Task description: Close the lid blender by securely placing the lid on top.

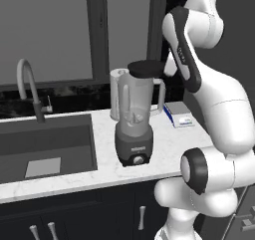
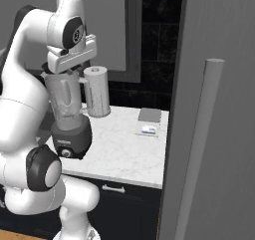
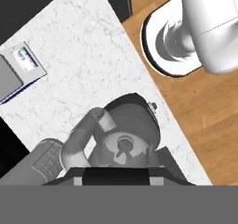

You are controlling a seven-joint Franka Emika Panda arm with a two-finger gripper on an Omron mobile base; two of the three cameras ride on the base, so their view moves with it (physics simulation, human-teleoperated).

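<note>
Black lid (image 1: 145, 67) hovers at the blender (image 1: 134, 119) mouth, hiding whether the jaws clamp it.

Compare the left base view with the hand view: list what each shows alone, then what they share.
Left base view alone: the sink with its faucet, and the lid seen from the side over the jar's mouth.
Hand view alone: the wooden floor and a look straight down into the jar, blades visible.
Shared: the blender, the white cylinder, the marble counter and the small blue-edged box.
</note>
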